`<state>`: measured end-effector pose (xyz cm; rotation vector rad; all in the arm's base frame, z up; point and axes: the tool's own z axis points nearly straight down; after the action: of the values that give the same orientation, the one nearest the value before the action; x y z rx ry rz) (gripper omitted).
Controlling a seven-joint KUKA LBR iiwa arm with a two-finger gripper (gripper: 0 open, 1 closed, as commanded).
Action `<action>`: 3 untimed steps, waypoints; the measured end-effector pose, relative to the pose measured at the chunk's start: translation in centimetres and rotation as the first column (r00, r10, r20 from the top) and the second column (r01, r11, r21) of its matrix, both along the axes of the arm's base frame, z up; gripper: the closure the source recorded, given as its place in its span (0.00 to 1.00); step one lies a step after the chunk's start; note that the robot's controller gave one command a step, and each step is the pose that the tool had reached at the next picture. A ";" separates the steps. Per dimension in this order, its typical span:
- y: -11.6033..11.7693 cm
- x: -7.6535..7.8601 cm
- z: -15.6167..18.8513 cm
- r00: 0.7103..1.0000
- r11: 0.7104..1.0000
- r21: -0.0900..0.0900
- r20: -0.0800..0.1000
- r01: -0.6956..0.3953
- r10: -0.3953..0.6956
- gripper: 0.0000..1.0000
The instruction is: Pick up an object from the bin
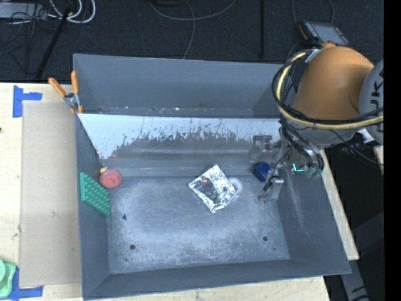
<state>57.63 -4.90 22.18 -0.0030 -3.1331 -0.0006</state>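
Grey metal bin (pixel 188 246), its floor thinly scattered, with the arm low at one side.
A crumpled clear-and-silver plastic wrapper (pixel 215 189) lies mid-floor. Well left of it are a green studded plastic plate (pixel 94 194) and a red round disc (pixel 111 179). To its right, a small blue lump (pixel 260 170) lies just beside the pincer (pixel 273 185); I cannot tell if the pincer is open or closed.

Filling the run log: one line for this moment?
gripper | bin right side | beside small blue object | grasp unclear
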 end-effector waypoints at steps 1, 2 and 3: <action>4.8 2.1 -15.5 1.000 1.000 0.001 0.002 -0.003 0.003 0.00; 0.9 0.1 -15.2 0.980 0.980 -0.001 0.006 -0.197 0.197 0.00; 1.0 0.2 -15.2 0.980 0.980 0.000 0.008 -0.199 0.199 1.00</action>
<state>57.82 -3.94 6.96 0.3105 -3.1255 -0.0005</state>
